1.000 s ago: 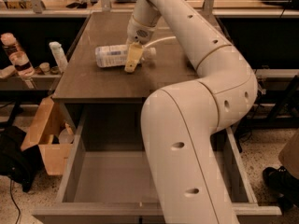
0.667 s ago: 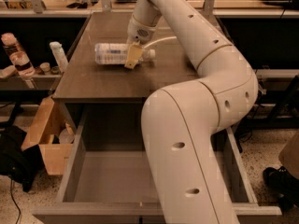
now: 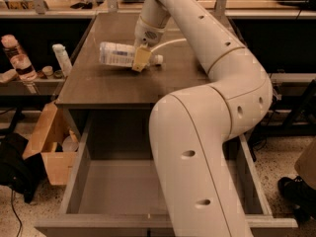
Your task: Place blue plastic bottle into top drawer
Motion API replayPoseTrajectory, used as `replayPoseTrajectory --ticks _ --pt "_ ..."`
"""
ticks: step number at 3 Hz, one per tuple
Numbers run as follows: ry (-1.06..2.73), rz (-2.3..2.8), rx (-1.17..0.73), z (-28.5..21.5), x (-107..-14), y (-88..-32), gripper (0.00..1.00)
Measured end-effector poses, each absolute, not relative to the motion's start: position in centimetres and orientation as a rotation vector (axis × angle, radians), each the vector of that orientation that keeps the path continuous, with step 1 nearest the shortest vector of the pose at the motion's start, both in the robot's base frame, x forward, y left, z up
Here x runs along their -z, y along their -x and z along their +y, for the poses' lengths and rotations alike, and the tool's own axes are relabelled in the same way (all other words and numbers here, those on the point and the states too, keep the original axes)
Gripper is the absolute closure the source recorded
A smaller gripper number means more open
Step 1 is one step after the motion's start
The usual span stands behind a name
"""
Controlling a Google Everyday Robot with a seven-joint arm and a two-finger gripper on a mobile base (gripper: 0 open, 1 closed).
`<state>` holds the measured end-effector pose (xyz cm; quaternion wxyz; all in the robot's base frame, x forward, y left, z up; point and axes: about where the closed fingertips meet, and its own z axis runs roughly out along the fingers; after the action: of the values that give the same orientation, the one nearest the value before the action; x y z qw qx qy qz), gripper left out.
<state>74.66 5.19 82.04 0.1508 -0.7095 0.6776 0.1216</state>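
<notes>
The pincer [image 3: 140, 59] is clamped across the bottle [image 3: 116, 54] near its cap end, the bottle's long axis running left to right at mid-bench [image 3: 108, 85], body pointing toward the left edge, the open drawer [image 3: 113, 191] below the front edge.

Dim light, end effector [image 3: 140, 59] clasping blue plastic bottle [image 3: 116, 53] at table [image 3: 108, 88]

The dark brown tabletop [image 3: 103, 85] fills the upper centre of the frame. At its upper-left part the blue plastic bottle [image 3: 117, 54] is sideways, cap pointing right, with the pincer [image 3: 140, 59] clamped near its neck. Whether the bottle touches the surface cannot be told.
</notes>
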Motion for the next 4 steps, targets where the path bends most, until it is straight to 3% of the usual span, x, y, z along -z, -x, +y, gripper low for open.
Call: replayPoseTrajectory --ticks 4 --pt "2.043 1.828 -0.278 3.5 -87.7 -72.3 1.0"
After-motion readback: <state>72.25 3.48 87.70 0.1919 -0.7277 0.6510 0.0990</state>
